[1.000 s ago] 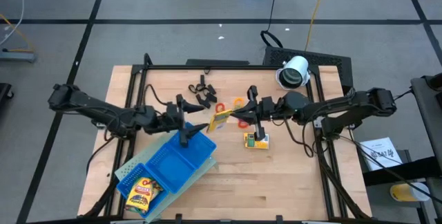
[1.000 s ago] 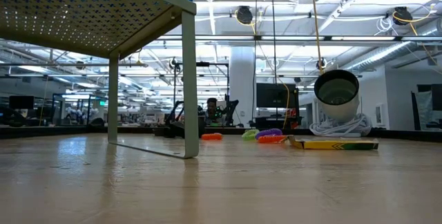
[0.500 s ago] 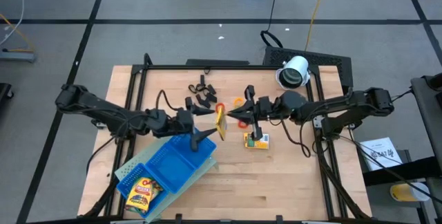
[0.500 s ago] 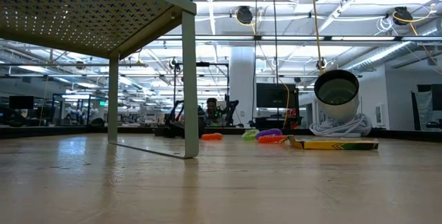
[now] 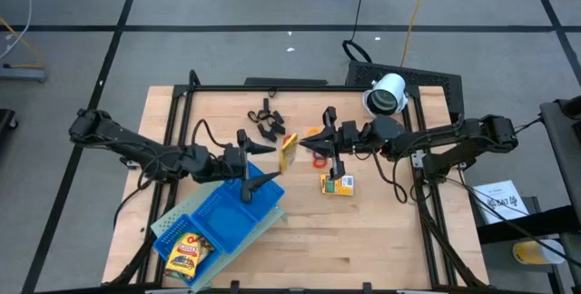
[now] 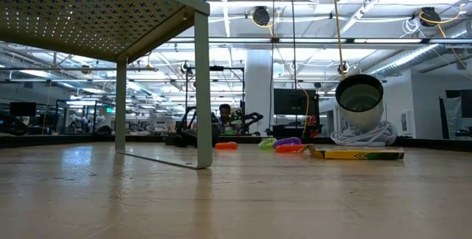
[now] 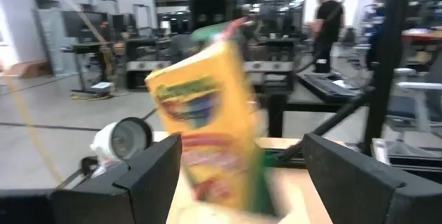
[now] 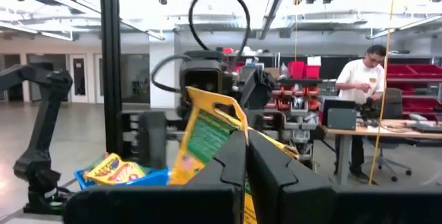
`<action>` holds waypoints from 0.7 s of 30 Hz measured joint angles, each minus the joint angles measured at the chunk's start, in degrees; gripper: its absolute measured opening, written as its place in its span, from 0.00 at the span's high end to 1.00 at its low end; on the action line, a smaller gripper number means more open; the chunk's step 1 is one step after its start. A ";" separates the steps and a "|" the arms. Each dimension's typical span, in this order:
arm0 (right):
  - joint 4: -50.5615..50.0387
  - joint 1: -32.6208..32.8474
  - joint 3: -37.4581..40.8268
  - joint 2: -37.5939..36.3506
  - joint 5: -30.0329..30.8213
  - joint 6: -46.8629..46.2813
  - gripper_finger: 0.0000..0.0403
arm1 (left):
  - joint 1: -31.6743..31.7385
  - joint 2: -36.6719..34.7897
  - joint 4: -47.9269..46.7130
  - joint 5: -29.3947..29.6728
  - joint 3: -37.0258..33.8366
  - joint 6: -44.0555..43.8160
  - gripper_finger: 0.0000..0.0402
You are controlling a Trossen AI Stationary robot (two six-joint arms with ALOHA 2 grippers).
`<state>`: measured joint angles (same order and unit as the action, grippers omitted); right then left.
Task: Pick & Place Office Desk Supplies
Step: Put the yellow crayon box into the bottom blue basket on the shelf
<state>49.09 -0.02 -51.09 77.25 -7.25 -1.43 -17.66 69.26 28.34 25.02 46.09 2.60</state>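
The right claw (image 5: 302, 136) is clenched on the side edge of a yellow printed pack (image 5: 287, 151), which is held on edge above the middle of the desk (image 5: 390, 230); in the right wrist view the pack (image 8: 207, 137) is seen held in the closed fingers (image 8: 231, 158). The left claw (image 5: 259, 162) is released, its fingers spread wide on either side of the pack without touching it, as is seen in the left wrist view, where the pack (image 7: 207, 141) is framed between the two dark fingers (image 7: 145, 175).

A second yellow printed pack (image 5: 336, 185) lies flat on the desk under the right arm, toward the desk's right side. Small rings (image 5: 320, 159) in red and orange are scattered beside it at mid-desk, and black clip-like pieces (image 5: 264, 122) lie toward the far edge. A third printed pack (image 5: 184, 253) rests in the end compartment of the blue tray (image 5: 231, 212) at the near left corner. A white cylindrical device (image 5: 388, 93) lies at the far right corner.

A person (image 8: 362, 92) stands at a bench in the room beyond.
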 joint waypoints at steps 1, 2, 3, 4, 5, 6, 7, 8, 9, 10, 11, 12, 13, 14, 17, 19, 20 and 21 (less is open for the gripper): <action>0.05 0.14 0.00 -0.02 -0.02 0.00 1.00 | 0.16 0.10 0.10 0.91 0.00 -0.08 0.23; 0.06 0.26 0.01 0.00 -0.04 -0.02 1.00 | 0.44 0.32 0.32 1.50 0.00 -0.12 0.23; 0.00 0.46 0.02 0.00 -0.02 -0.02 1.00 | 0.73 0.50 0.37 1.62 0.00 -0.20 0.23; -0.02 0.63 0.04 0.00 -0.03 -0.02 1.00 | 1.00 0.56 0.08 1.60 0.00 -0.47 0.23; 0.02 0.84 0.04 0.00 0.06 -0.01 1.00 | 1.20 0.62 -0.03 1.50 0.00 -0.94 0.23; 0.08 0.92 0.04 0.00 0.50 0.20 1.00 | 1.48 0.63 0.09 0.94 0.00 -1.46 0.23; 0.06 1.05 0.04 0.00 1.42 0.52 1.00 | 1.79 0.59 0.26 0.15 0.00 -1.81 0.23; 0.00 1.15 0.04 0.00 2.18 0.79 1.00 | 1.98 0.56 0.40 -0.71 0.00 -2.12 0.23; -0.20 1.24 0.04 0.00 2.91 0.94 1.00 | 2.00 0.56 0.43 -1.83 0.00 -2.50 0.23; -0.25 1.24 0.04 0.00 2.93 1.03 1.00 | 2.02 0.56 0.53 -2.99 0.00 -2.94 0.23; -0.25 1.24 0.04 0.00 2.95 1.05 1.00 | 2.00 0.59 1.01 -4.16 0.00 -2.99 0.23; -0.21 1.24 0.04 0.00 2.96 1.06 1.00 | 1.97 0.59 1.80 -5.06 0.00 -2.92 0.23; -0.09 1.24 0.04 0.00 2.95 1.11 1.00 | 1.84 0.58 2.53 -5.75 0.00 -2.93 0.23; -0.07 1.24 0.04 0.00 2.98 1.24 1.00 | 1.78 0.56 3.01 -6.21 0.00 -2.92 0.23; -0.08 1.24 0.04 0.00 2.98 1.27 1.00 | 1.85 0.59 3.16 -6.51 0.00 -3.11 0.23; 0.03 1.24 0.04 0.00 2.98 1.27 1.00 | 1.95 0.59 3.25 -5.50 0.00 -3.14 0.23; 0.34 1.24 0.04 0.00 2.98 1.27 1.00 | 1.97 0.59 3.31 -4.61 0.00 -3.14 0.23; 0.66 1.24 0.04 0.00 2.98 1.27 1.00 | 1.98 0.59 3.27 -3.66 0.00 -3.17 0.23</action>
<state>49.75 1.21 -51.05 77.25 -4.27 -0.17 -15.68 69.84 31.62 21.35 46.09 -0.56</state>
